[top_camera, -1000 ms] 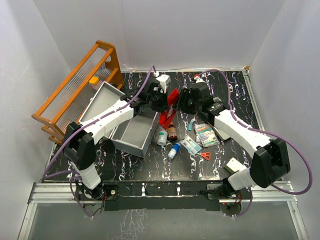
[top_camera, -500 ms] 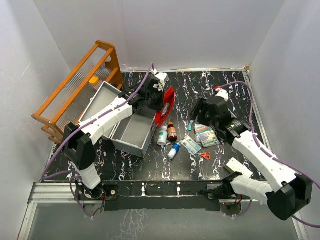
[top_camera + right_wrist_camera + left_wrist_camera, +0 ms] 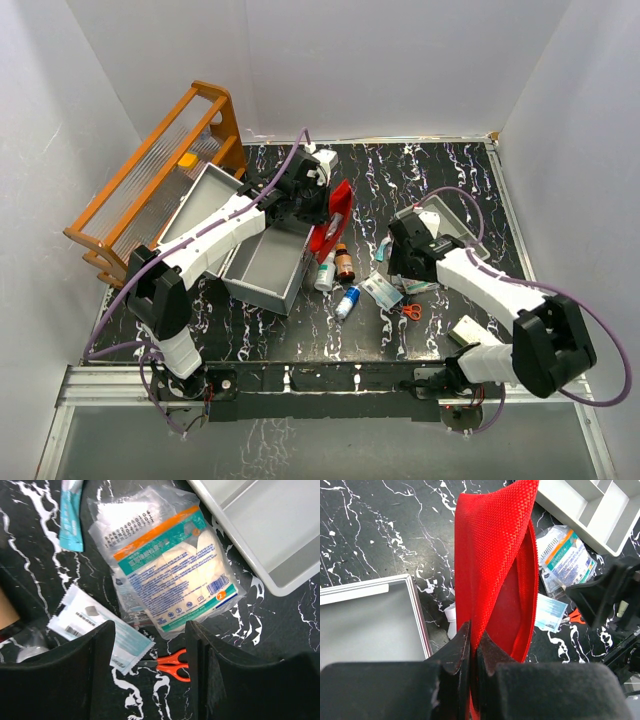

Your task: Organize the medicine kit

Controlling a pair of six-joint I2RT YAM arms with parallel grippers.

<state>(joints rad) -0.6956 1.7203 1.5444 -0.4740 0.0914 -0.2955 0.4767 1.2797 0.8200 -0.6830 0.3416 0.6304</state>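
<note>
My left gripper (image 3: pixel 474 647) is shut on the edge of an open red fabric pouch (image 3: pixel 495 565) and holds it up over the table. In the top view that gripper (image 3: pixel 312 196) and the pouch (image 3: pixel 330 218) are beside the grey box (image 3: pixel 268 262). My right gripper (image 3: pixel 150 672) is open and empty, low over a gauze packet (image 3: pixel 170 575), a white-blue packet (image 3: pixel 100 635) and small orange scissors (image 3: pixel 172 662). In the top view it (image 3: pixel 400 263) hangs over the packets right of the bottles.
Small bottles (image 3: pixel 326 271) and a blue-capped vial (image 3: pixel 347 300) lie below the pouch. A grey divided tray (image 3: pixel 270 530) sits right of the packets. A teal sachet (image 3: pixel 70 515), a white box (image 3: pixel 467 330) and a wooden rack (image 3: pixel 150 185) at back left are also here.
The right gripper left the pouch's side, swung right, then came down toward the front over the packets. The left gripper still holds the pouch, which now hangs from it alone.
</note>
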